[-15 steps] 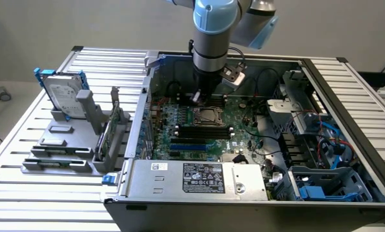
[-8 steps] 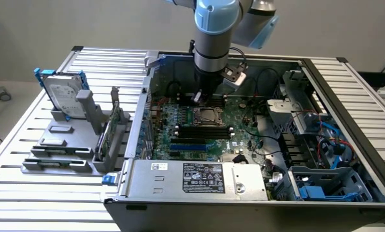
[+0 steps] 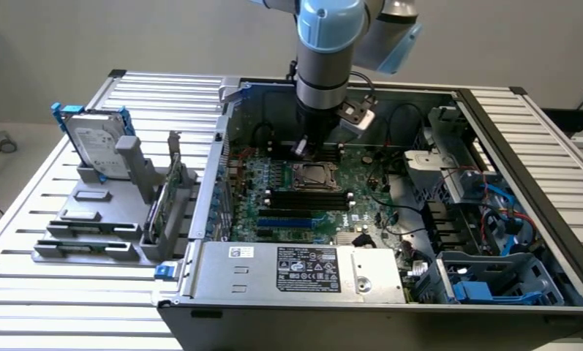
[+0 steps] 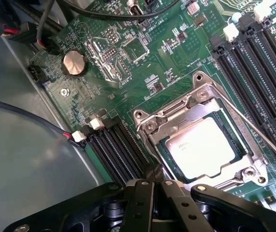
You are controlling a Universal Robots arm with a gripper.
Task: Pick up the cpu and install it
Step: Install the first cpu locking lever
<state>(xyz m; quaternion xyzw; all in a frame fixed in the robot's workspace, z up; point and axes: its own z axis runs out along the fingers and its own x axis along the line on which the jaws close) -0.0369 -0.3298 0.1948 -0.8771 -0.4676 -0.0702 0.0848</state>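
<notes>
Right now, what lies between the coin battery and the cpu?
In the wrist view: green motherboard with small chips, then the socket frame around the cpu.

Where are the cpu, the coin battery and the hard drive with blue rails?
cpu (image 4: 203, 150): wrist view, middle of its silvery top.
coin battery (image 4: 74, 63): wrist view, centre of its round face.
hard drive (image 3: 94, 146): exterior view, middle of its upright face.
</notes>
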